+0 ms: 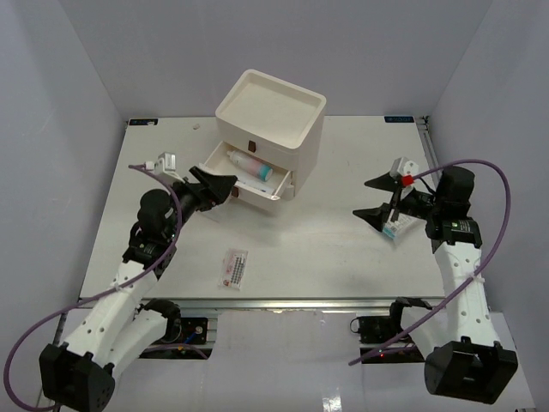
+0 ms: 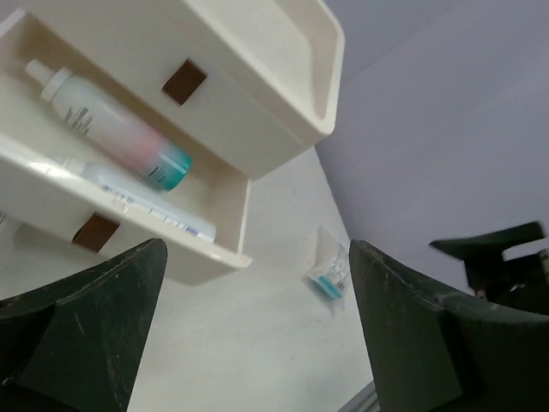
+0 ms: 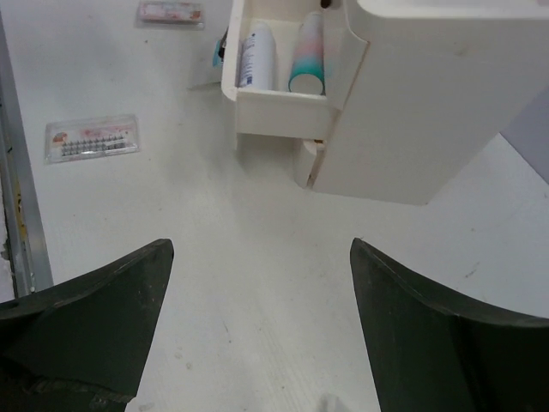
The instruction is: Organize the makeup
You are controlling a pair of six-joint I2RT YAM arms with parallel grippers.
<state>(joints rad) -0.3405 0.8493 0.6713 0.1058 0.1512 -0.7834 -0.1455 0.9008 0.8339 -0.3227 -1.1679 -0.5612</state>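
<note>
The makeup is spread over the table and one drawer. A cream drawer box (image 1: pixel 306 142) has a drawer (image 1: pixel 255 196) pulled out, holding a white bottle with pink and teal (image 2: pixel 111 129) and a white-blue tube (image 2: pixel 141 204). My left gripper (image 1: pixel 221 189) is open and empty beside the drawer's left end. My right gripper (image 1: pixel 367 199) is open and empty over the table's right side, high above a clear sachet with blue print (image 1: pixel 392 230). A sachet with pink-red print (image 1: pixel 234 268) lies near the front edge.
In the right wrist view, a second pink sachet (image 3: pixel 171 11) lies on the table left of the drawer. A small white bit (image 1: pixel 197 124) sits at the back left. The box's top is a shallow tray (image 1: pixel 225 105). Walls close in the back and both sides.
</note>
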